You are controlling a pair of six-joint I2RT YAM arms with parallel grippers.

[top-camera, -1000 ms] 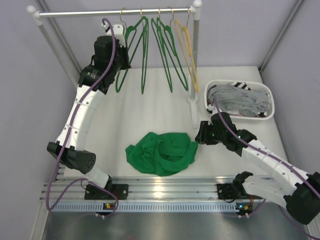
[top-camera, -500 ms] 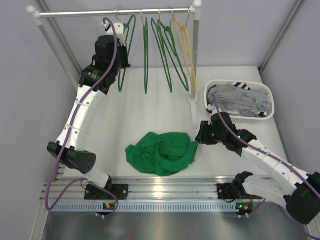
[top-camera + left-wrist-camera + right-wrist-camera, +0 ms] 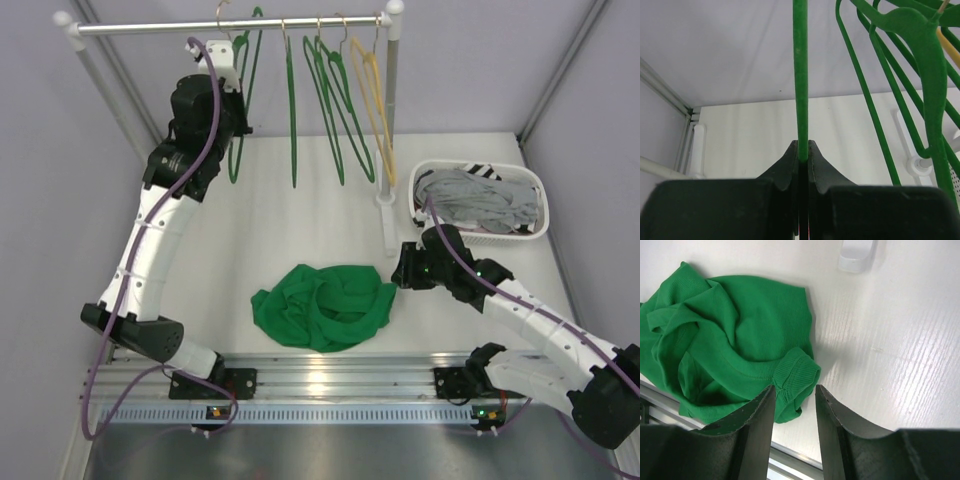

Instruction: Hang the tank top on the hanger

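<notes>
Overhead, one rail carried five hangers in all: four green ones and one yellow hanger, each on its own small metal hook. The yellow one hung nearest the rail's right post. Three green hangers hung free near the middle of the rail. The fourth, the hanger furthest toward the rail's left end, was the one in hand. The left gripper was clamped on a thin green bar of it, the two jaws pressed together with only the bar between them. That hanger hung tilted under the rail, with its hook up at the bar.

One tank top lay crumpled in a loose bright green heap on the table, well in front of the rail and about level with its right half. It was touching no hanger. The right gripper hovered at the heap's edge, on the side under the rail's right post. Its jaws stood partly apart, and a ribbed hem of the fabric showed in the gap between the fingertips. Whether the fingers touched the cloth could not be told. The fabric looked flat on the table, not pinched.

One white basket sat just beyond the rail's right post, holding a pile of grey clothes with a striped piece at its far edge. Two arms were in view.
</notes>
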